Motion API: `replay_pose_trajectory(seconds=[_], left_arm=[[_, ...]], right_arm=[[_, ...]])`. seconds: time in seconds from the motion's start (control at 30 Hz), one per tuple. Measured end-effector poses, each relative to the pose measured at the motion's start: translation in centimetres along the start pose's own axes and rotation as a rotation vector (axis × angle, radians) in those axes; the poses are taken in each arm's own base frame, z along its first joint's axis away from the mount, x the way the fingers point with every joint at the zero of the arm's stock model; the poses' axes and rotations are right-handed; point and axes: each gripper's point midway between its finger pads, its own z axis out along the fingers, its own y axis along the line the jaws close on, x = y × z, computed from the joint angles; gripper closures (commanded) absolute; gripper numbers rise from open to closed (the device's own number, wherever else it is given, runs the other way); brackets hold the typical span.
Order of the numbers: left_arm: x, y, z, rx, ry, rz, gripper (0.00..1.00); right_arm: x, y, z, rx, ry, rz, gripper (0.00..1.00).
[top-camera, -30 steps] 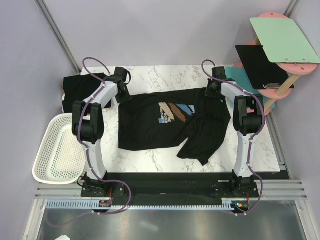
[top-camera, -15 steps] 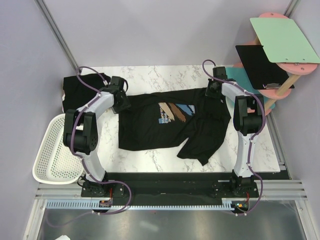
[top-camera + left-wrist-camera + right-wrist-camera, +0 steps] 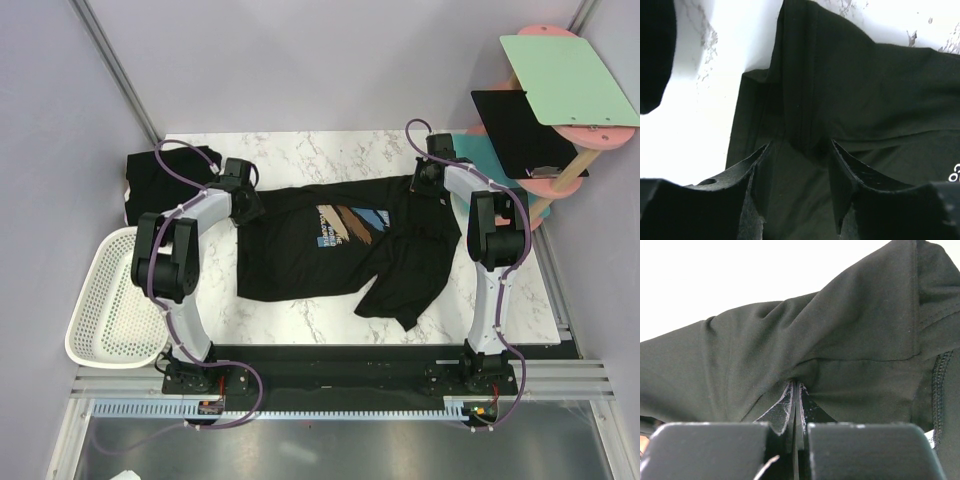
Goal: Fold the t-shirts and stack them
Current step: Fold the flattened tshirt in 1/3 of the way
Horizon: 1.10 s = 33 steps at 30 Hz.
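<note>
While the right gripper [image 3: 796, 386] sits pinched flat together on a bunch of black cloth at the upper right corner of the printed t-shirt [image 3: 330, 265], the left gripper [image 3: 800, 145] is the one to watch. Its jaws stand apart, straddling a raised ridge of fabric [image 3: 800, 90] at the shirt's left edge, with nothing clamped.

That shirt lies print-up across the middle of the marble table [image 3: 300, 150]. Its lower right part is rumpled, and a flap trails toward the bottom centre of the overhead view. The second t-shirt [image 3: 160, 180] is a dark heap in the upper left, near the left wrist but apart from the printed one. A white basket [image 3: 110, 300] waits at the left edge.

By my reading, the step in hand is getting a matching hold on the left. To do it well, the left jaws should sink low over that ridge before closing so they catch real cloth, not just the crest. Both arms should then rise together and keep the top edge taut so the fold runs straight. The rumpled lower right could drag crooked, so it needs watching.

As for writing, the chest print [image 3: 350, 225] shows blue, brown and white strokes with small white lettering beneath, too small to read. At the right edge of the left wrist view a white fragment is cut off and illegible.
</note>
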Motion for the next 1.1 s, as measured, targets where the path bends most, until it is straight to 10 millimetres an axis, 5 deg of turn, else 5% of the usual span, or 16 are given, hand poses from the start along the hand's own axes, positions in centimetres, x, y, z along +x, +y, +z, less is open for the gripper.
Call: replay_pose_trajectory(seconds=[0.13, 0.23, 0.27, 0.6, 0.93, 1.1], left_arm=[[-0.1, -0.3, 0.7, 0.007, -0.002, -0.005, 0.59], [-0.2, -0.5, 0.9, 0.012, -0.006, -0.014, 0.95], [-0.3, -0.6, 0.9, 0.014, -0.009, -0.018, 0.98], [-1.4, -0.6, 0.4, -0.002, -0.034, -0.025, 0.98], [-9.9, -3.6, -4.2, 0.002, -0.175, 0.063, 0.97], [-9.6, -2.6, -4.5, -0.048, -0.141, 0.117, 0.95]], right_arm=[[0.0, 0.2, 0.0, -0.010, 0.001, 0.000, 1.00], [0.1, 0.3, 0.0, -0.016, 0.003, 0.000, 0.99], [0.1, 0.3, 0.1, -0.017, 0.003, 0.000, 0.99], [0.1, 0.4, 0.1, -0.023, 0.003, 0.000, 1.00], [0.1, 0.4, 0.1, -0.025, 0.003, 0.000, 0.99], [0.1, 0.5, 0.1, -0.028, 0.002, -0.001, 1.00]])
